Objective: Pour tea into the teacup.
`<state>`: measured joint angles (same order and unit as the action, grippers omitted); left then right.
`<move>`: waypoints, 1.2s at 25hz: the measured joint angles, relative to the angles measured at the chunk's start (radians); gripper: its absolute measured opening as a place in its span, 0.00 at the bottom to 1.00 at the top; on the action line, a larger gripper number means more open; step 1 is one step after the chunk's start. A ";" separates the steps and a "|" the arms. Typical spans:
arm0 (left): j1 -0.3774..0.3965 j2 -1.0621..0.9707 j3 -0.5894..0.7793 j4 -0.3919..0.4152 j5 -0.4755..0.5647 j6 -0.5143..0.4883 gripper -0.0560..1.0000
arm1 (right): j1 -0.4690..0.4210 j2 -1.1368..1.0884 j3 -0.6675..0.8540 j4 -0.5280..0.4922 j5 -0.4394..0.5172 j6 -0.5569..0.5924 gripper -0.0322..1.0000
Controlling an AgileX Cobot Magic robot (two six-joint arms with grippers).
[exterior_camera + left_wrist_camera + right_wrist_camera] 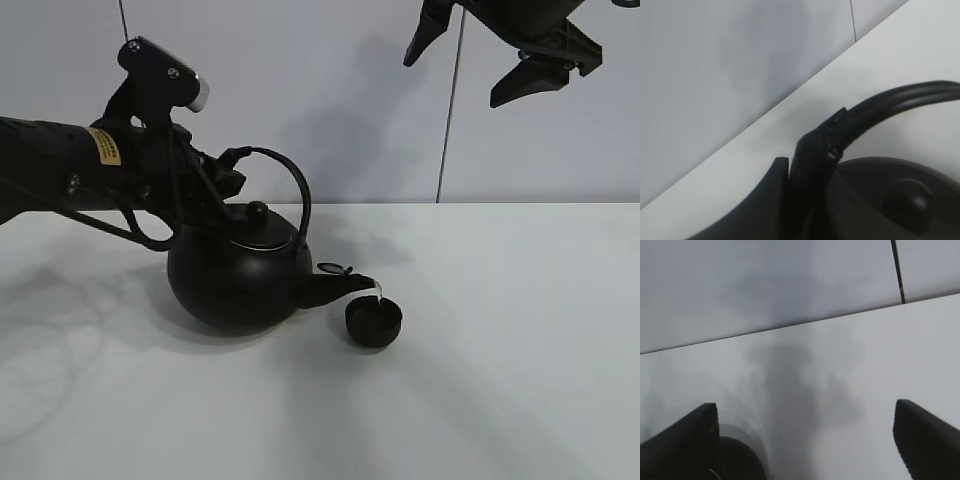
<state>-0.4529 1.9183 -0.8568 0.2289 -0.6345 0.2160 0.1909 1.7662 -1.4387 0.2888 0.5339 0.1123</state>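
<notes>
A big round black kettle with an arched handle is tipped to the right on the white table. My left gripper is shut on the handle's left end, and it also shows in the left wrist view. A thin pale stream of tea runs from the spout into the small black teacup, which stands just right of the kettle. My right gripper hangs high at the top right, open and empty, far from the cup. Its fingers stand wide apart in the right wrist view.
The white table stretches to the right and front of the cup. A grey wall with a dark vertical seam stands behind. A dark round shape sits low in the right wrist view; I cannot tell what it is.
</notes>
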 joint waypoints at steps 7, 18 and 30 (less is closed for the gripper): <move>0.000 0.000 0.000 -0.021 -0.011 -0.066 0.16 | 0.000 0.000 0.000 0.000 0.000 0.000 0.66; 0.000 -0.070 0.060 -0.183 -0.103 -0.080 0.16 | 0.000 0.000 0.000 0.000 -0.001 0.000 0.66; 0.000 -0.081 0.328 -0.342 -0.360 -0.075 0.16 | 0.000 0.000 0.000 0.000 -0.001 0.000 0.66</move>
<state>-0.4529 1.8370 -0.5284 -0.1132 -0.9945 0.1414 0.1909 1.7662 -1.4387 0.2888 0.5327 0.1123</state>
